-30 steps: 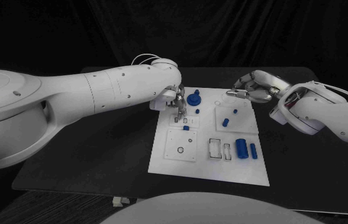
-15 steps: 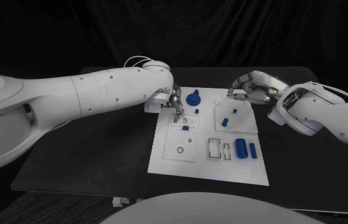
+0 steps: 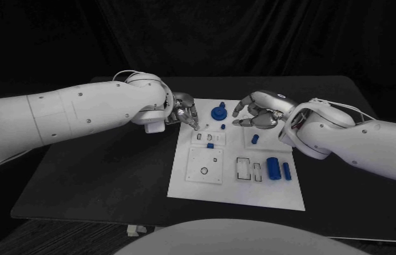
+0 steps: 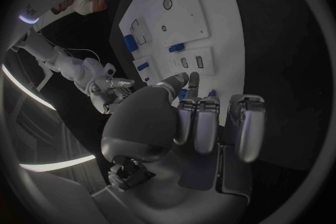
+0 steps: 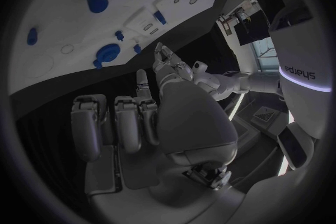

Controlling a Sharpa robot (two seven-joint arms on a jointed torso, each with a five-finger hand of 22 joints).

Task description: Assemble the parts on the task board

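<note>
The white task board (image 3: 239, 189) lies in the middle of the black table. A large blue knob (image 3: 218, 113) stands near its far edge. Two blue cylinders (image 3: 273, 168) lie at its right side, and small blue pieces (image 3: 210, 146) sit in the middle blocks. My left hand (image 3: 183, 115) hovers at the board's far left edge, fingers stretched out and empty (image 4: 199, 123). My right hand (image 3: 254, 115) hangs over the far right part of the board, just right of the knob, holding nothing (image 5: 133, 123). The knob (image 5: 108, 51) lies ahead of its fingertips.
Bare black table (image 3: 107, 169) surrounds the board on all sides. White raised blocks (image 3: 206, 172) with holes and slots sit on the board's left half. My left forearm (image 3: 74, 115) stretches across the table's left side.
My left hand has moved slightly up and to the left, still near the slots beside the knob. My right hand has moved left from the board's right edge to a spot over it, near the knob.
</note>
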